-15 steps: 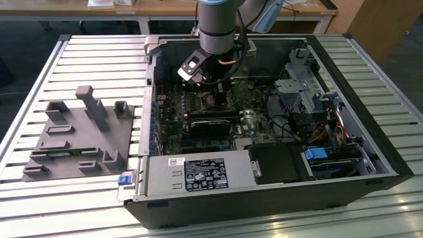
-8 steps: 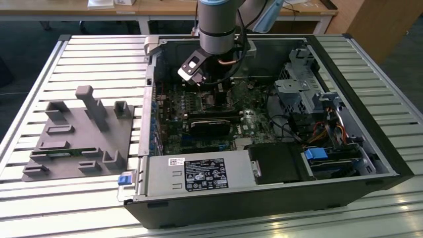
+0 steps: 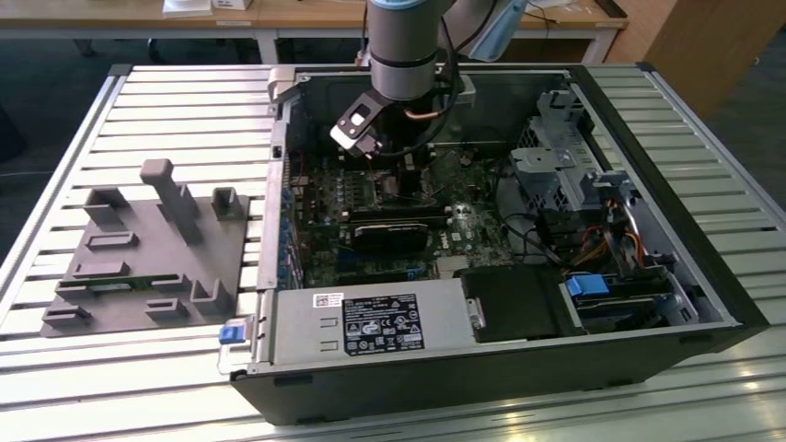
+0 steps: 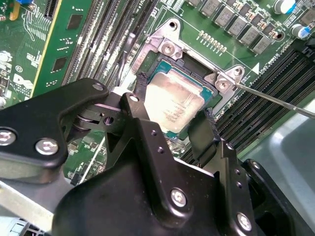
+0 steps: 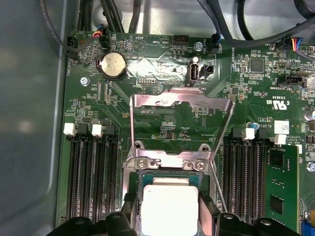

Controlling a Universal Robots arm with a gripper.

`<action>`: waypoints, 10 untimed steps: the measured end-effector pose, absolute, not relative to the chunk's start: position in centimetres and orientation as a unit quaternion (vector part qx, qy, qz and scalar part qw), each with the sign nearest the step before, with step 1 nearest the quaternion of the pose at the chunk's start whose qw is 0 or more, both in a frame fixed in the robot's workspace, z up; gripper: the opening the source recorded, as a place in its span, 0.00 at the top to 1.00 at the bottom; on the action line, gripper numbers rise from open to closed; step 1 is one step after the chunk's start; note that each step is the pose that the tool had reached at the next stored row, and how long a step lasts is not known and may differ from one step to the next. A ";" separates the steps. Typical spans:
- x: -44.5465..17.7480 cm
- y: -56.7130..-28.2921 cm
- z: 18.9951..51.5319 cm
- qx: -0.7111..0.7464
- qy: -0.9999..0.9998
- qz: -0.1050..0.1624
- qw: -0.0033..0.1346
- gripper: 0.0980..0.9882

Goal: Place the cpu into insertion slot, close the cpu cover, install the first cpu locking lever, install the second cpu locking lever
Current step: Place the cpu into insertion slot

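Item 1, at nine o'clock of the open case (image 3: 724, 304) in the exterior view: grey fixture block (image 3: 142, 249), parked clear of the work.

Item 2, towards the case's twelve o'clock: gripper (image 4: 174, 101). We judge it wide open, with its fingers astride the cpu (image 4: 170, 96) at the insertion slot (image 4: 189, 63). We cannot tell whether it is seated.

Item 3: cpu cover (image 5: 147, 101), swung up, leaving the slot reachable.

Item 4, at three o'clock: drive cage (image 3: 553, 157).

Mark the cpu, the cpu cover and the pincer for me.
cpu (image 5: 170, 209): first wrist view, middle of its silver top.
cpu cover (image 5: 147, 102): first wrist view, the open frame's bar opposite its hinge.
pincer (image 4: 174, 98): second wrist view, midway between the fingertips astride the cpu.
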State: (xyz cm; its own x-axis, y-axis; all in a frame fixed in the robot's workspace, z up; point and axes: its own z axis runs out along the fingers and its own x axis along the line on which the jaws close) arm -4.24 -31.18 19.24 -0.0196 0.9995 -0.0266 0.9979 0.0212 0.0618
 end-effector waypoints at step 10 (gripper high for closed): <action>-4.2 -31.1 19.8 0.699 0.714 0.013 0.031 0.42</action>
